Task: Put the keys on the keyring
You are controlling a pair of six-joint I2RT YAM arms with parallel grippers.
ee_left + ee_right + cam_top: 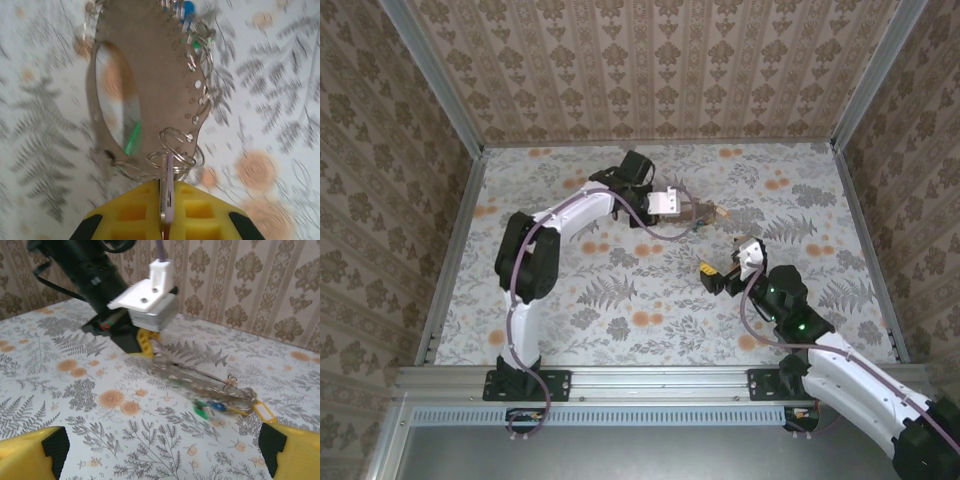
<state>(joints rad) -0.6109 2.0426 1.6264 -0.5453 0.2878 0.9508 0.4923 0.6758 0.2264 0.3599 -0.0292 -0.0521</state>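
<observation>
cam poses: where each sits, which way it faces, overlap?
Top external: overhead behind the robot, looking down on the table; left arm, right arm show.
Left wrist: looks down past the left gripper, shut on the keyring.
Right wrist: low, faces across the table at the left gripper; open right gripper at the bottom corners.
Shared: both wrist views catch the keyring.

Left claw [164,196] pinches a key [169,169] at the keyring [150,75].
</observation>
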